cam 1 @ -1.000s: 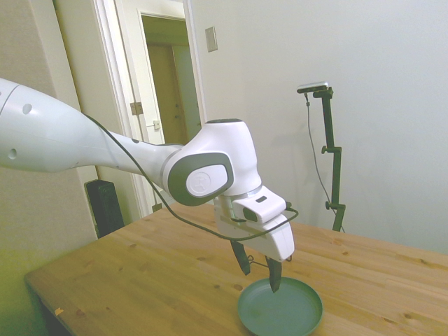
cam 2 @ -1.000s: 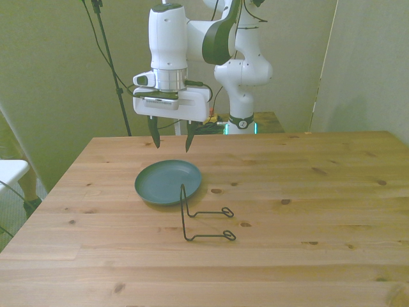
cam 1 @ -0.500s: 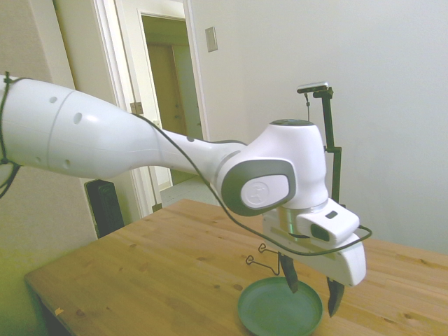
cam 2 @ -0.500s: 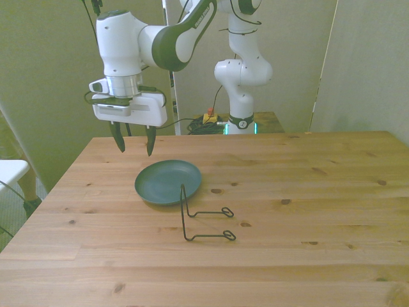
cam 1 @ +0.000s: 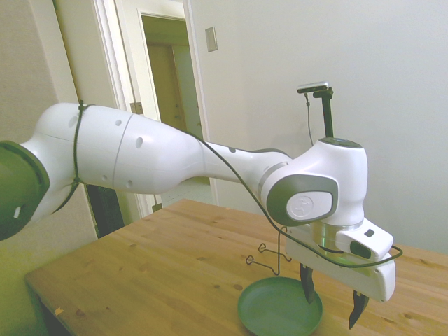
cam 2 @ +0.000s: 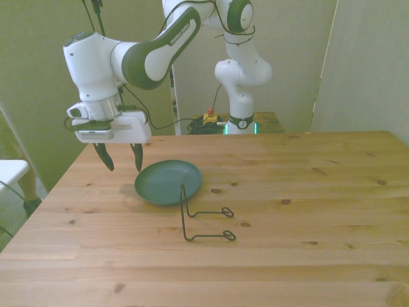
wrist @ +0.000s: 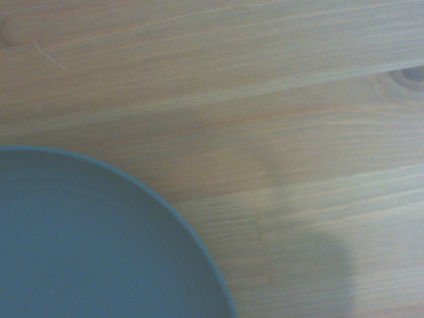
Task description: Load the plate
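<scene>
The teal-green plate (cam 2: 168,181) lies flat on the wooden table, left of centre in the front view, and also shows low in the side view as the plate (cam 1: 276,308). Part of its rim fills a corner of the wrist view, plate (wrist: 86,245). My gripper (cam 2: 121,157) hangs open just beyond the plate's rim, toward the front view's left, a little above the tabletop. One fingertip is near the rim, the other out over bare wood. In the side view the gripper (cam 1: 332,301) is at the plate's right edge. Nothing is between the fingers.
A thin black wire stand (cam 2: 203,219) sits on the table right in front of the plate, its upright loop close to the plate's near rim; the stand (cam 1: 269,255) also appears behind the plate in the side view. The table's left edge (cam 2: 57,185) is close to the gripper.
The arm has swung from above the plate's far rim toward the front view's left and lowered. The gripper stayed open. Plate and wire stand have not moved.
</scene>
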